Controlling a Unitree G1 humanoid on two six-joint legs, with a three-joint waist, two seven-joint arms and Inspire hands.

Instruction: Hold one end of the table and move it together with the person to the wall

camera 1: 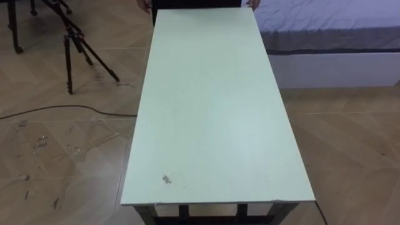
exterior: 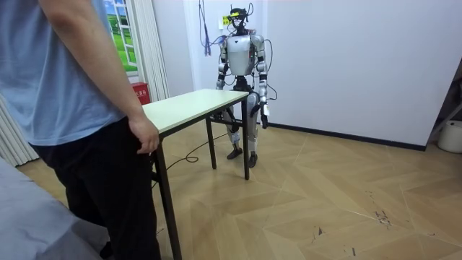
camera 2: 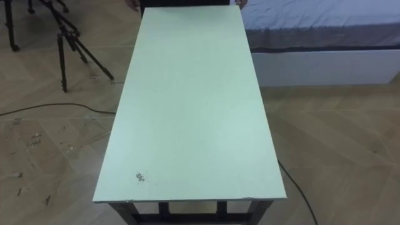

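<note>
One left hand (exterior: 264, 115) low beside the table (camera 1: 212, 112), fingers open.

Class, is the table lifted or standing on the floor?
Standing. In the room view the far legs of the table meet the floor; its top lies level.

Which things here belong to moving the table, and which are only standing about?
For the job: table; person's hand at its corner, at the end away from the robot.
Only standing about: tripod; bed; white container.
</note>
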